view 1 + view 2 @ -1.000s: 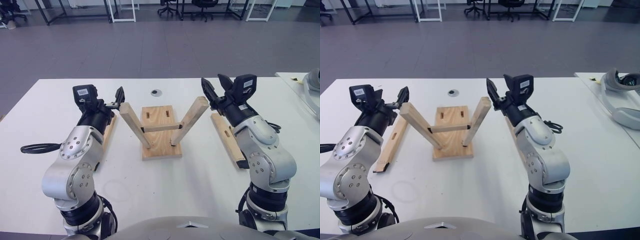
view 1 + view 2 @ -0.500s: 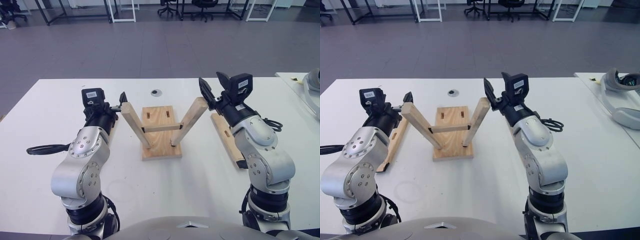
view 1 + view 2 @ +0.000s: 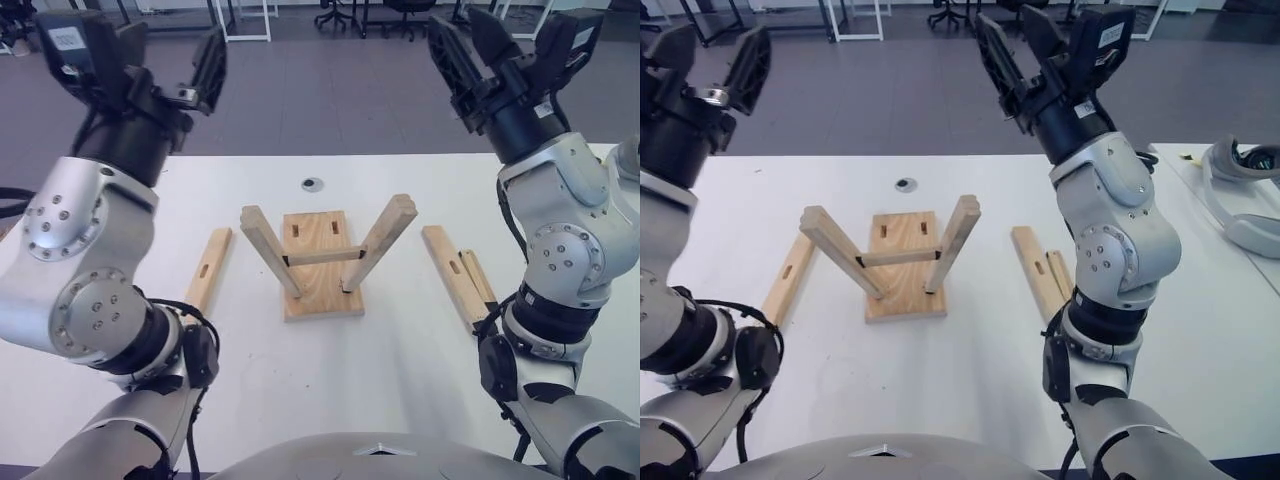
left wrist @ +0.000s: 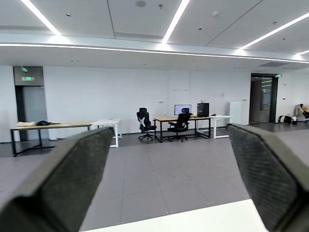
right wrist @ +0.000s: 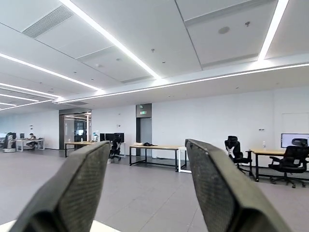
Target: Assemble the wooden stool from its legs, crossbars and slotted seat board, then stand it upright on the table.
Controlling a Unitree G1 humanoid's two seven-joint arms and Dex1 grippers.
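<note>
From my station I see a white tabletop [image 3: 330,380] with grey floor behind it and desks and office chairs [image 4: 179,124] far back in the room.

The slotted seat board [image 3: 322,300] lies flat at the tabletop's middle. Two open slots [image 3: 298,229] show in its far half. On its near half stand two legs, the left leg [image 3: 268,250] and the right leg [image 3: 380,240]. They lean outward in a V, joined low down by a crossbar [image 3: 322,257]. Their feet meet the board, but I cannot tell whether they sit in slots. The wood is pale and square-cut.

A loose slotted bar [image 3: 207,268] lies flat to the left of the board. On the right lie a long bar [image 3: 447,272] and, just beside it on the outer side, a short bar [image 3: 477,277]. Bare tabletop separates each from the board, and there is more open surface toward the near edge. A round cable grommet [image 3: 313,184] sits beyond the board, near the far edge. A white headset [image 3: 1243,195] rests on a neighbouring table at the right.

Both arms are well above the tabletop, pointing out into the room. The left pincer [image 3: 172,45] has its fingers [image 4: 63,179] spread wide around nothing. The right pincer [image 3: 1012,35] is likewise apart, its fingers [image 5: 227,188] holding nothing.
</note>
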